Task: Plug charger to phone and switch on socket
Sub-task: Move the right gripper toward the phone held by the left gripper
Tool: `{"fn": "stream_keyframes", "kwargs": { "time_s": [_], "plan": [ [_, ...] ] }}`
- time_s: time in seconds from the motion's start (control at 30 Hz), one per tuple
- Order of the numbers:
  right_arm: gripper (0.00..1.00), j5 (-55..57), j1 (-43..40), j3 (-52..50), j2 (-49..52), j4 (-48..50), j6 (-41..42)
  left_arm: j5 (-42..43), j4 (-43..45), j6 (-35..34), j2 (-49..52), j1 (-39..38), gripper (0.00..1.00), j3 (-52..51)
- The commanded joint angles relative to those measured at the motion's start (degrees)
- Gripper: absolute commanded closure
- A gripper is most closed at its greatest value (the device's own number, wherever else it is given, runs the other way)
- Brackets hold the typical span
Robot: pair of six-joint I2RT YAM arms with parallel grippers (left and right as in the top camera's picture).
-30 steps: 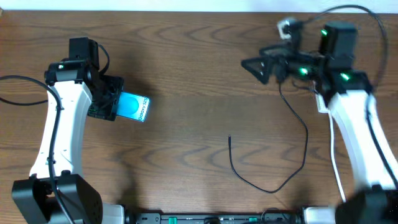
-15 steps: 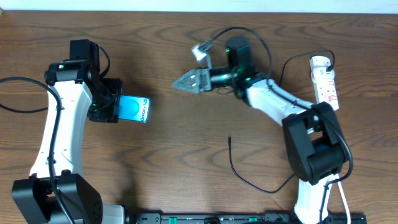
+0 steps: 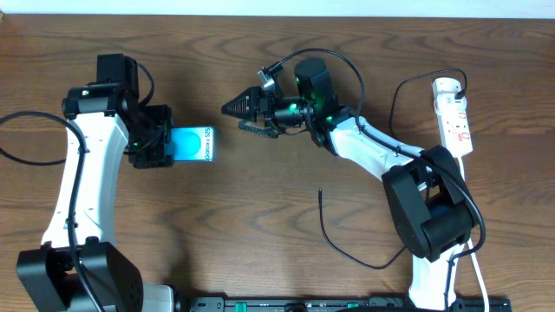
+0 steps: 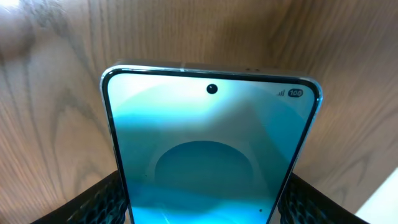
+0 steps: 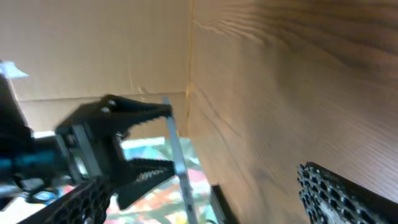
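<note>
My left gripper [image 3: 165,146] is shut on the phone [image 3: 196,144] and holds it by its left end, screen up, "Galaxy S25" end pointing right. In the left wrist view the phone [image 4: 211,143] fills the middle between the two fingers [image 4: 205,208]. My right gripper [image 3: 242,118] is open and empty, about a hand's width right of the phone and pointing at it. The right wrist view shows its spread fingers [image 5: 205,183] and the phone edge-on [image 5: 177,155]. The charger [image 3: 347,255] lies loose on the table, its plug tip [image 3: 319,192] free. The socket [image 3: 454,113] lies at the far right.
A white cord [image 3: 478,279] runs down at the bottom right beside the right arm's base. A black cable loops from the socket's top end [image 3: 408,81]. A pale wall [image 5: 93,50] stands beyond the table's far edge.
My right arm has swung left from beside the socket to the table's middle, its open gripper now facing the phone. My left gripper has moved the phone slightly right and straightened it.
</note>
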Motion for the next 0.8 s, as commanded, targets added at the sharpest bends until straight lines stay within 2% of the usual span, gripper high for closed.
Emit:
{"fn": "stream_keyframes", "kwargs": {
  "time_s": [0.0,0.13,0.27,0.77],
  "plan": [
    [0.05,-3.1,1.0,0.8,-0.6,4.5,5.6,2.3,0.7,-0.9,-0.3,0.0,0.93,0.7],
    [0.05,-6.3,1.4,0.8,-0.6,8.5,7.1,3.0,1.2,-0.9,-0.3,0.0,0.93,0.7],
    [0.05,-8.0,1.5,0.8,-0.6,8.6,7.0,6.7,2.1,-0.9,-0.3,0.0,0.93,0.7],
    [0.08,-6.0,5.9,0.8,-0.6,8.4,4.8,10.1,0.5,-1.3,-0.3,-0.3,0.93,0.7]
  ]
}}
